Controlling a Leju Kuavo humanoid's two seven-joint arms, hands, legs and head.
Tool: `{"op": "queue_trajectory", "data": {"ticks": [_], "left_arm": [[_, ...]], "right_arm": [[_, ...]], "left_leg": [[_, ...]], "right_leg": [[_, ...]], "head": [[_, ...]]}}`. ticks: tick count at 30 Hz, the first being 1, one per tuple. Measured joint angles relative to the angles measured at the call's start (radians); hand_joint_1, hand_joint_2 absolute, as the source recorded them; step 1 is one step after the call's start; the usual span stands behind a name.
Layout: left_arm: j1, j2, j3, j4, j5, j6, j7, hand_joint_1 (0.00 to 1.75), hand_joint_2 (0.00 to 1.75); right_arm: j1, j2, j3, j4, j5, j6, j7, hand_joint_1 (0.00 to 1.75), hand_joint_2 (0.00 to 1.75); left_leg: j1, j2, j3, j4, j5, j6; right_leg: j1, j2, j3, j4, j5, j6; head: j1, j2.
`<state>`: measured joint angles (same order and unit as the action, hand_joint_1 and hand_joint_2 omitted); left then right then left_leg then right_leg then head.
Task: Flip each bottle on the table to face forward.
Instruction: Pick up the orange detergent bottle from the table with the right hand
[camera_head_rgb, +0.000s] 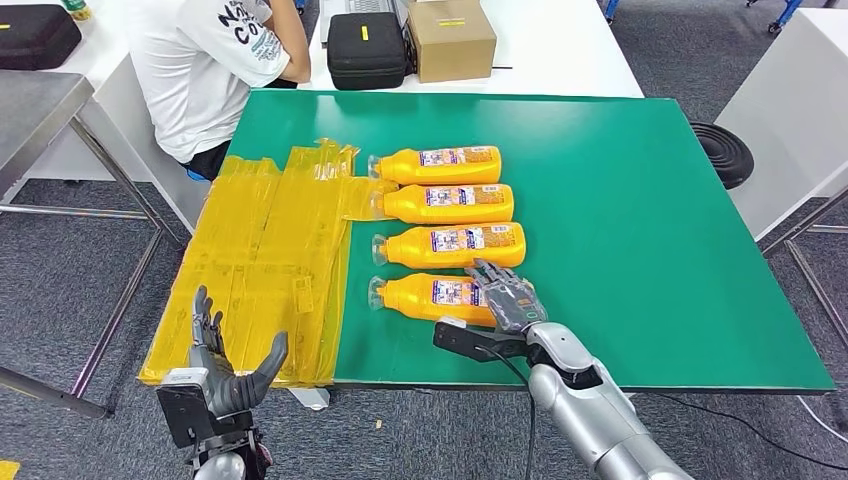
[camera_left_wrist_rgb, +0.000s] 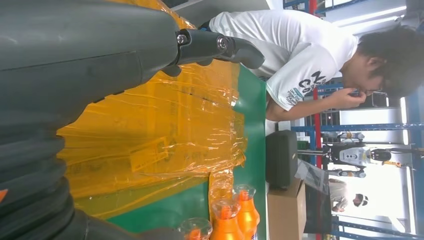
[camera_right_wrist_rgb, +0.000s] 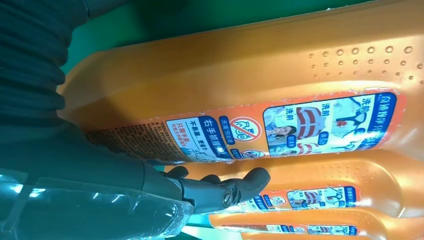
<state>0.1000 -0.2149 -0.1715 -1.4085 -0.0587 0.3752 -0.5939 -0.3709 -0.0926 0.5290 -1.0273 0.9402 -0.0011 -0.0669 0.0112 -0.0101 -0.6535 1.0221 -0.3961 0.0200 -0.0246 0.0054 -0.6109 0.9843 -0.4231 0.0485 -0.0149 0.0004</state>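
Note:
Four orange bottles lie side by side on the green table (camera_head_rgb: 650, 230), caps to the left, small printed labels facing up: the farthest (camera_head_rgb: 440, 165), the second (camera_head_rgb: 450, 203), the third (camera_head_rgb: 450, 245) and the nearest bottle (camera_head_rgb: 425, 296). My right hand (camera_head_rgb: 510, 298) lies on the nearest bottle's base end. In the right wrist view its fingers (camera_right_wrist_rgb: 225, 190) reach over the far side of that bottle (camera_right_wrist_rgb: 240, 75), into the gap before the third bottle (camera_right_wrist_rgb: 325, 195). My left hand (camera_head_rgb: 225, 370) hovers open off the table's front edge, by the yellow film.
Crinkled yellow film (camera_head_rgb: 260, 260) covers the table's left part. A person in a white shirt (camera_head_rgb: 215, 70) sits at the far left corner. A black case (camera_head_rgb: 366, 48) and a cardboard box (camera_head_rgb: 450, 38) stand on the white table behind.

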Motion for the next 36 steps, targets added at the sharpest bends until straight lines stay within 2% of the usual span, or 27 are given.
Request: {"op": "queue_trajectory", "data": {"ticks": [3, 7, 10, 11, 15, 17, 36], "left_arm": [[-0.005, 0.000, 0.001, 0.004, -0.002, -0.002, 0.005, 0.00, 1.75], [-0.019, 0.000, 0.002, 0.025, -0.003, -0.003, 0.012, 0.00, 1.75], [-0.025, 0.000, 0.003, 0.040, -0.003, -0.003, 0.014, 0.00, 1.75], [-0.026, 0.000, 0.003, 0.044, -0.003, -0.003, 0.014, 0.00, 1.75], [-0.031, 0.000, 0.005, 0.054, -0.003, -0.003, 0.014, 0.00, 1.75], [-0.034, 0.000, 0.006, 0.059, -0.003, -0.004, 0.015, 0.00, 1.75], [-0.047, 0.000, 0.009, 0.082, -0.003, -0.009, 0.017, 0.00, 1.75]], "right_arm": [[-0.001, 0.001, -0.007, 0.002, 0.001, 0.010, 0.003, 0.10, 1.75], [-0.004, 0.001, -0.020, 0.011, 0.001, 0.023, 0.008, 0.43, 1.75], [-0.006, 0.002, -0.025, 0.018, 0.001, 0.025, 0.010, 0.48, 1.75], [-0.008, 0.002, -0.027, 0.020, 0.001, 0.026, 0.011, 0.56, 1.75], [-0.011, 0.002, -0.035, 0.025, -0.005, 0.030, 0.011, 1.25, 1.75], [-0.017, 0.002, -0.039, 0.031, -0.013, 0.036, 0.011, 1.36, 1.75], [-0.047, 0.002, -0.049, 0.076, -0.033, 0.054, -0.003, 1.47, 1.75]], "left_leg": [[0.000, 0.000, 0.000, 0.000, 0.000, 0.000], [0.000, 0.000, 0.002, 0.000, 0.000, 0.000], [0.000, 0.000, 0.003, 0.000, 0.000, 0.000], [0.000, 0.000, 0.003, 0.000, 0.000, 0.000], [0.000, 0.000, 0.003, 0.000, 0.000, 0.000], [0.000, 0.000, 0.004, 0.000, 0.000, 0.000], [0.000, 0.000, 0.008, 0.000, 0.000, 0.000]], "right_leg": [[0.000, 0.000, 0.000, 0.000, 0.000, 0.000], [0.000, 0.000, 0.001, 0.000, 0.000, 0.000], [0.000, 0.000, 0.002, 0.000, 0.000, 0.000], [0.000, 0.000, 0.002, 0.000, 0.000, 0.000], [0.000, 0.000, 0.003, -0.001, 0.000, 0.000], [0.000, 0.000, 0.003, -0.001, 0.000, 0.000], [0.000, 0.000, 0.007, -0.001, 0.000, 0.000]], "head": [[0.000, 0.000], [0.000, 0.000], [0.000, 0.000], [0.000, 0.000], [0.000, 0.000], [0.000, 0.000], [0.000, 0.000]]}}
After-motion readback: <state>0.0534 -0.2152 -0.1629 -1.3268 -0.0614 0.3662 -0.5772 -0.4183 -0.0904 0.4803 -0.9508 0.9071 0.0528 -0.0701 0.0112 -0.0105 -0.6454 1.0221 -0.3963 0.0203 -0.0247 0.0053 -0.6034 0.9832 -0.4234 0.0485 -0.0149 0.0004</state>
